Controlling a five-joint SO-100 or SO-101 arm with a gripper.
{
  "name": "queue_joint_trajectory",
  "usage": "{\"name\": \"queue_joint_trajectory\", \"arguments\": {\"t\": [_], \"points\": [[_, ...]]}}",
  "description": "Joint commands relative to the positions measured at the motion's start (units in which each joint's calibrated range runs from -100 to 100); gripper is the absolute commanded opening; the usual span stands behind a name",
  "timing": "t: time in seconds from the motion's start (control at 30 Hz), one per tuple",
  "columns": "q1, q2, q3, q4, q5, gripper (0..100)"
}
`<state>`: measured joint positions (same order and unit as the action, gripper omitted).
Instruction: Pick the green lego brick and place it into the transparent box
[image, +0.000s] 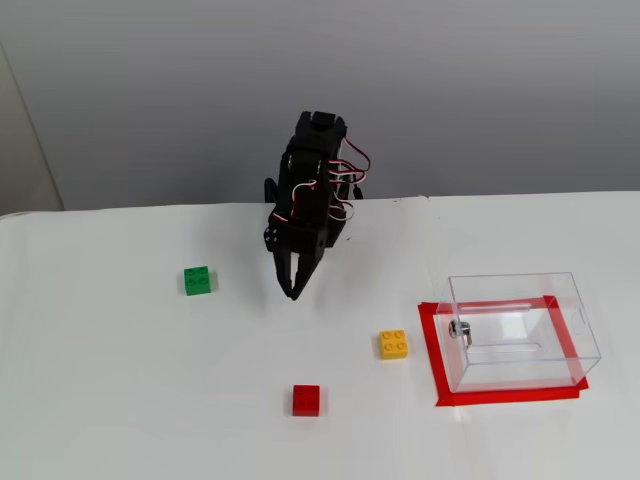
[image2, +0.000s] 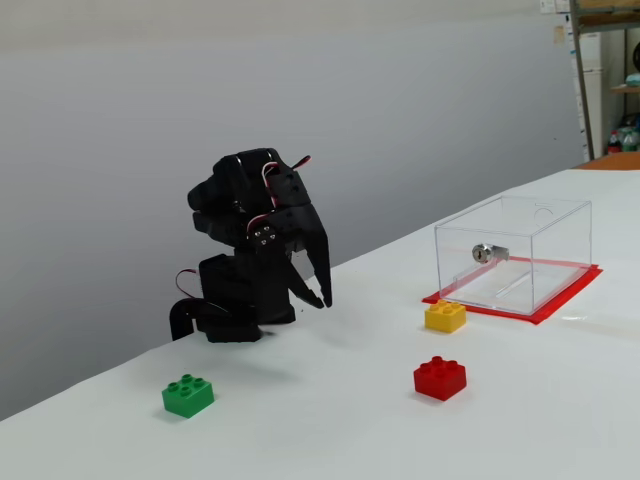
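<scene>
The green lego brick lies alone on the white table, studs up. In both fixed views my black gripper hangs above the table and points down. Its jaws look shut, with nothing between them. In the higher fixed view it is to the right of the green brick, roughly a hand's width away. The transparent box stands at the right on a red tape frame, a metal knob on its side, and looks empty.
A yellow brick lies just left of the box. A red brick sits nearer the front edge. The arm's base stands at the back of the table against a grey wall.
</scene>
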<state>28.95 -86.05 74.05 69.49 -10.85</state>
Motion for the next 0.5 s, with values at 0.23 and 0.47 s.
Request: {"name": "queue_joint_trajectory", "arguments": {"t": [0.23,0.47], "points": [[16.7,1.2,-4.4,-2.7,0.4,1],[20.7,1.4,-4.6,-2.5,-0.2,1]]}}
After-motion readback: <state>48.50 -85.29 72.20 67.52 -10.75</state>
